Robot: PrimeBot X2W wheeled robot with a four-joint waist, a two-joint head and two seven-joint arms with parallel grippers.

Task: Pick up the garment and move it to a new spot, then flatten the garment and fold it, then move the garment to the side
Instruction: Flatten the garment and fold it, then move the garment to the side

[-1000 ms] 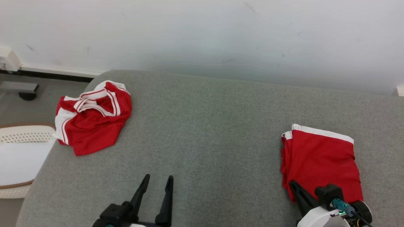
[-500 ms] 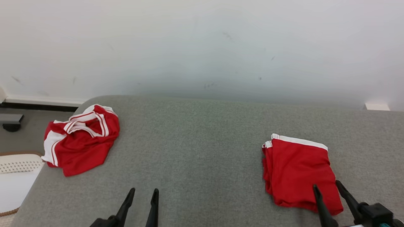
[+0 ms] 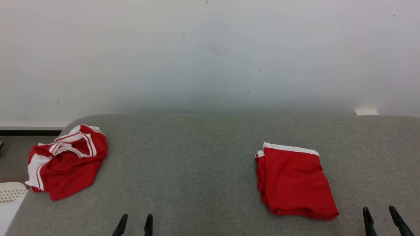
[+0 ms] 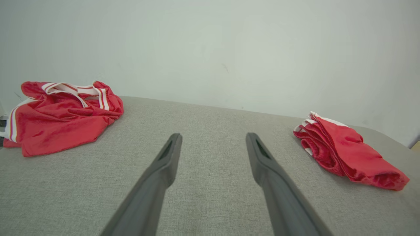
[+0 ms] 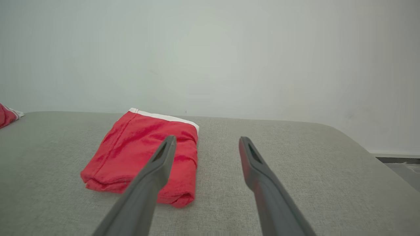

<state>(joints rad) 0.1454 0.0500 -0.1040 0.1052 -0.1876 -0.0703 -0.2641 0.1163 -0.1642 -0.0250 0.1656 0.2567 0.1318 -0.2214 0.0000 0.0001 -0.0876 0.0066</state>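
A folded red garment (image 3: pixel 293 182) with a white band along its far edge lies flat on the right part of the grey cushioned surface (image 3: pixel 197 170); it also lies in the right wrist view (image 5: pixel 137 154) and the left wrist view (image 4: pixel 344 150). My right gripper (image 3: pixel 380 213) stands open near the front edge, to the right of the folded garment and apart from it, with nothing between its fingers (image 5: pixel 154 173). My left gripper (image 3: pixel 136 221) is open too, low at the front left, holding nothing. A crumpled red and white garment (image 3: pixel 65 160) lies at the surface's left end.
A white wall (image 3: pixel 210 55) rises right behind the grey surface. A white perforated basket (image 3: pixel 10 193) sits on the floor past the left edge. The crumpled garment (image 4: pixel 62 114) hangs slightly over that left edge.
My right gripper let go of the folded garment, opened and drew back to the right. Both grippers sank toward the bottom edge as the camera tilted up and shifted.
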